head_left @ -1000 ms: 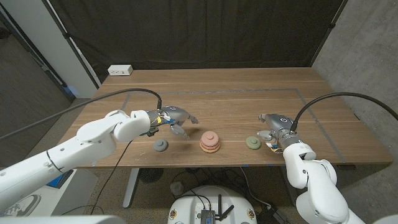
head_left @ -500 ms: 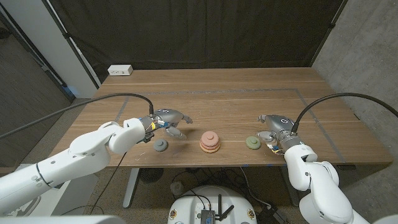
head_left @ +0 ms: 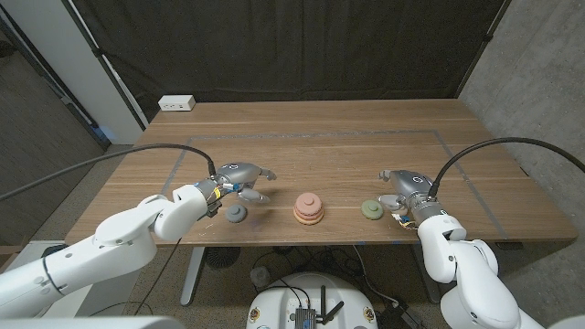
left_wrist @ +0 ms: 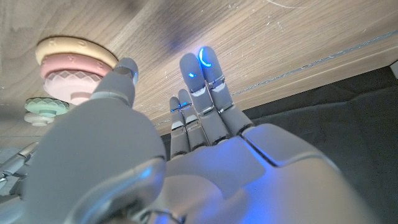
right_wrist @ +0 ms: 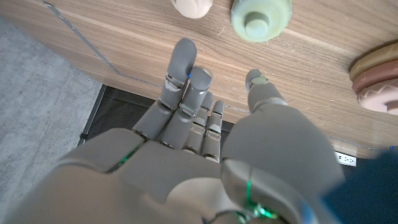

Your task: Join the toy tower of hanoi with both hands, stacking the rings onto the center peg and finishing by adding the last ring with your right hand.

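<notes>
- Two robot hands hover low over the wooden surface (head_left: 329, 151), one on each side of a small stack of rings (head_left: 308, 208) near the front edge.
- That stack shows a cream ring at the bottom, pink ones above, and a peg poking up through the middle.
- Left of the stack, a grey ring (head_left: 237, 214) lies on the surface, just in front of the left hand (head_left: 239, 176).
- The left hand holds nothing; its fingers reach toward the stack, lightly spread, with the thumb apart from them.
- Right of the stack, a pale green ring (head_left: 371, 210) with a raised centre lies on the surface, just beside the right hand (head_left: 400, 185).
- The right hand holds nothing either; in the right wrist view its fingers (right_wrist: 184, 62) stretch out over the wood, thumb held apart, short of the green ring.
- That same view shows a small cream knob (right_wrist: 193, 6) lying near the green ring.
- A white power strip (head_left: 176, 103) sits at the far left corner of the surface.
</notes>
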